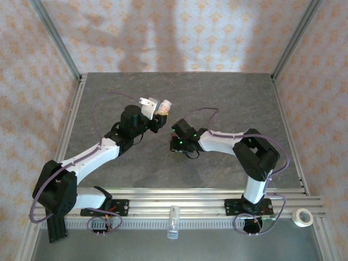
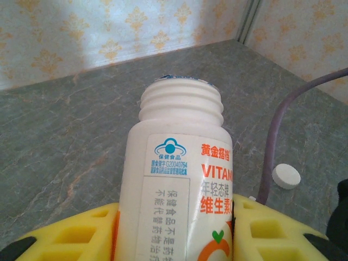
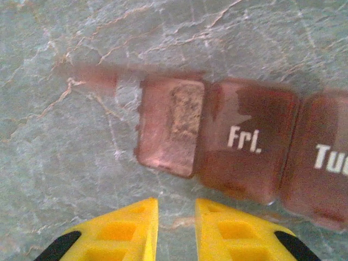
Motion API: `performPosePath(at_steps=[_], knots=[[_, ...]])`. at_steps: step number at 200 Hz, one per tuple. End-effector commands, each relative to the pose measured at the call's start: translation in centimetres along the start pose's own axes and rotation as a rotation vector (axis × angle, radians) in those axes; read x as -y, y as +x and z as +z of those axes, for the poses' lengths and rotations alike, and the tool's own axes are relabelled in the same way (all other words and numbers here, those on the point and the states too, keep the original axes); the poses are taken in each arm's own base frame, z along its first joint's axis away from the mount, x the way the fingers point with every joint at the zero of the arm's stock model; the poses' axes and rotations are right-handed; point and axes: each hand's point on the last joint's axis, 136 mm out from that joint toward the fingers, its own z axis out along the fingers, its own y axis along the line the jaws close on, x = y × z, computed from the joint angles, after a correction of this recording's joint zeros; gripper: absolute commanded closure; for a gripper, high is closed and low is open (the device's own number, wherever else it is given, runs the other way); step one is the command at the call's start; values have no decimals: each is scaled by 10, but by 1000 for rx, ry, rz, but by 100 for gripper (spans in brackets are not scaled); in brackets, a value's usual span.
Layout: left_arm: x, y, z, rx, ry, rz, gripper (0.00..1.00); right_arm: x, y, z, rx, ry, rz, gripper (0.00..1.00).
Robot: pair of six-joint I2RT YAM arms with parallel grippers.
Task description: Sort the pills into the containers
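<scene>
Left wrist: my left tool (image 2: 174, 231) pinches a white vitamin bottle (image 2: 179, 141) with a ribbed neck. Right wrist: my right tool (image 3: 176, 215), partly open, hangs near the boxy reddish-brown containers (image 3: 239, 147) on the veined counter (image 3: 65, 152).

The white bottle (image 2: 179, 179) has a label with 黄金搭档 above orange "VITAM", cut off at the bottle's curve; below that, 年轻态 and 维生素; to the left, a blue emblem over 保健食品 and a tiny code that looks like G20040764; the boxed Chinese print beneath begins 保健食品不是药; the reddish-brown pill box (image 3: 244, 141) shows white "Fri." on one lid and "Tu", cut by the picture's edge, on the next.
</scene>
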Motion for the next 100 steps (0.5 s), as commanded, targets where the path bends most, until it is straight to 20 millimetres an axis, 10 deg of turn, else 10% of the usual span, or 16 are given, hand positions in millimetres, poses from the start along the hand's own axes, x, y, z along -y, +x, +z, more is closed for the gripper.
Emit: performPosePath(at_steps=[1,46,100], knots=[[-5,-14,-9,25,-29,6,100,-22,-13,-40,42,-93,-33,76],[-4,-4,-16,-33,-34,-7,100,20,-42,-79,141,-9,13,67],[-5,13,-25,-89,-42,-39,100,67,-84,-51,106,75,102,65]])
